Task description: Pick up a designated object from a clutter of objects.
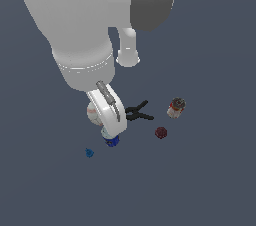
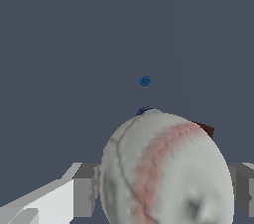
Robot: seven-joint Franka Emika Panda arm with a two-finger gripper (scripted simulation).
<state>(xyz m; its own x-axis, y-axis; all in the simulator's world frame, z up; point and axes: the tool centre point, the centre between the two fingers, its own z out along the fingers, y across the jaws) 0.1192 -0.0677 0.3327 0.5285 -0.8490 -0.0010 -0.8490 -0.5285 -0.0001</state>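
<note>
The white baseball with red stitching (image 2: 166, 168) fills the wrist view, and it sits between my gripper's two grey fingers (image 2: 84, 188), which touch it on both sides. In the exterior view the baseball (image 1: 92, 111) shows partly behind my gripper (image 1: 100, 115). The blue can (image 1: 111, 140) stands just below the gripper, partly covered by it. Only its top edge (image 2: 144, 111) peeks over the ball in the wrist view. I cannot tell whether the ball is off the floor.
A black spring clamp (image 1: 137, 111) lies on the exterior view's right of the gripper. Farther right are a dark red cube (image 1: 160, 132) and a white-and-red can (image 1: 175, 107). A tiny blue piece (image 1: 89, 153) lies apart. A dark red corner (image 2: 206, 129) shows behind the ball.
</note>
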